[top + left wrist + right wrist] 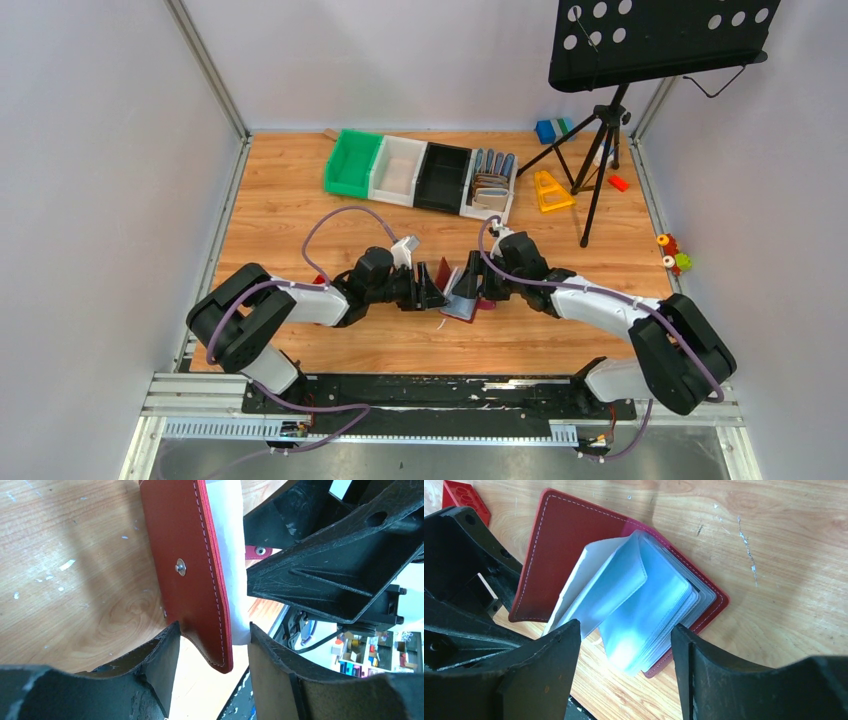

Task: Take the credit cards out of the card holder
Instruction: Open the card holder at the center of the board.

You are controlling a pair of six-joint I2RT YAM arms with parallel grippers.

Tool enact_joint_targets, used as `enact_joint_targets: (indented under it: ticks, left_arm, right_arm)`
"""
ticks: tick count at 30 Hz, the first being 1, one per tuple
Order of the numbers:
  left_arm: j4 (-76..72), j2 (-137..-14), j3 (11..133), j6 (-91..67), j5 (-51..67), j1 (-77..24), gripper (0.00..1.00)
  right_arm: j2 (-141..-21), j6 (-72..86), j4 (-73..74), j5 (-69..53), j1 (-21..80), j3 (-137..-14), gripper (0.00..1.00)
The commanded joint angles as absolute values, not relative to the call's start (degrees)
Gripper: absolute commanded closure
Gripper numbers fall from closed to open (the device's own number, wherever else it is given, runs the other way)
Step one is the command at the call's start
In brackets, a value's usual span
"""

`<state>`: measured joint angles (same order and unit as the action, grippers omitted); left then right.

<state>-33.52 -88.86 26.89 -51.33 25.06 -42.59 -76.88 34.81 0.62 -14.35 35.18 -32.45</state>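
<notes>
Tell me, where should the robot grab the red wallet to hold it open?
Probably the raised cover of the wallet, pinched from the left: it stands up thin and stiff between the left gripper's fingers, while the clear sleeves are floppy.

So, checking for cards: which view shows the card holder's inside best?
Right wrist: the card holder is open, clear sleeves fanned out. Left wrist shows mostly its outer cover; top view, a small patch.
</notes>
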Motion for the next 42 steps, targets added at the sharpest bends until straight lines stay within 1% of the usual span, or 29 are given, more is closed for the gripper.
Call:
enact_joint_targets:
  ticks: [1, 3, 7, 11, 13, 17, 24, 26, 27, 30, 31, 32, 36, 39, 42]
  left_arm:
    - [-31.66, -87.74, 27.61, -49.41, 23.99, -41.95, 0.41]
    - [-30.78, -88.77, 28.29, -48.76, 23.60, -41.95, 0.40]
    - [-30.38, -90.30, 29.42, -47.21, 23.07, -42.13, 0.29]
    - [-23.46, -89.12, 32.51, -41.99, 19.78, -43.43, 0.15]
    - [-19.17, -89.06, 34.76, -38.48, 17.10, -44.56, 0.12]
    - [-15.02, -91.05, 38.09, -35.31, 14.56, -46.32, 0.10]
    - [-13.15, -94.79, 39.62, -33.33, 12.39, -46.76, 0.11]
    - [-13.10, -96.10, 39.94, -33.58, 12.42, -46.76, 0.14]
    - [-13.16, -96.67, 40.01, -33.93, 12.51, -46.76, 0.18]
    - [-13.10, -97.77, 40.09, -34.85, 12.52, -46.58, 0.33]
    - [-13.10, -98.00, 40.10, -35.04, 12.40, -46.58, 0.36]
    - [-12.91, -98.17, 40.15, -35.20, 12.21, -46.58, 0.37]
    - [-11.51, -99.63, 40.77, -35.25, 11.95, -46.58, 0.29]
    - [-12.02, -99.61, 40.36, -35.76, 12.18, -46.58, 0.16]
    - [-16.42, -98.58, 38.37, -37.58, 14.50, -46.42, 0.10]
  right_arm:
    - [-77.75, 33.95, -0.24, -14.77, 35.43, -34.63, 0.35]
    - [-78.23, 33.95, -0.55, -15.34, 35.49, -34.71, 0.37]
    - [-78.42, 34.32, -0.93, -16.51, 35.50, -35.07, 0.39]
    - [-77.59, 34.78, -0.91, -17.20, 35.73, -35.26, 0.39]
    - [-77.37, 35.05, -1.37, -18.02, 35.71, -35.33, 0.39]
    - [-77.46, 36.19, -2.63, -19.84, 35.69, -35.63, 0.39]
    - [-78.37, 37.25, -3.70, -21.86, 35.71, -36.47, 0.39]
    - [-78.53, 37.50, -4.13, -22.37, 35.68, -36.47, 0.40]
    - [-78.50, 37.65, -4.28, -22.48, 35.69, -36.47, 0.40]
    - [-78.46, 37.83, -4.39, -22.42, 35.75, -36.31, 0.40]
    - [-78.42, 37.84, -4.35, -22.35, 35.69, -36.20, 0.40]
    - [-78.36, 37.83, -4.39, -22.33, 35.68, -36.07, 0.40]
    - [-78.14, 38.35, -4.97, -22.58, 35.69, -35.45, 0.40]
    - [-78.27, 39.16, -6.05, -23.51, 35.71, -34.94, 0.40]
    - [-78.57, 40.34, -7.91, -24.94, 35.72, -34.40, 0.40]
